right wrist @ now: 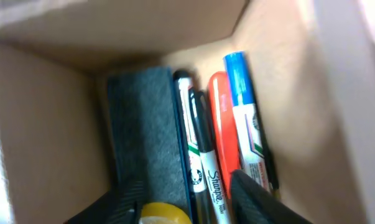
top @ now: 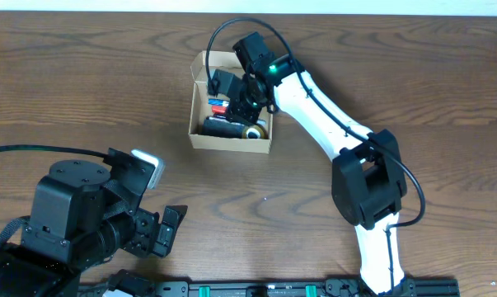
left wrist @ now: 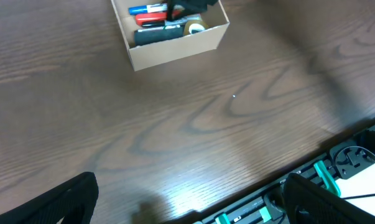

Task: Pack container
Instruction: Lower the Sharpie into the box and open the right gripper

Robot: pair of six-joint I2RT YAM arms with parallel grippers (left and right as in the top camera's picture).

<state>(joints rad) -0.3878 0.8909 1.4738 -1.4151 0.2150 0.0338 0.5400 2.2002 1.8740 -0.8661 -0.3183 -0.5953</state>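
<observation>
Overhead: plain tan cardboard box (top: 230, 142), upper centre, lid open.
Right gripper (right wrist: 186, 183) inside, left gripper (left wrist: 187, 186): both spread, empty.

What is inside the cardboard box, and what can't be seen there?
Inside the container: a dark felt eraser, two black-capped markers, a red marker, a blue-capped marker and a yellow roll. The right gripper covers their near ends; anything beneath them is hidden.
</observation>
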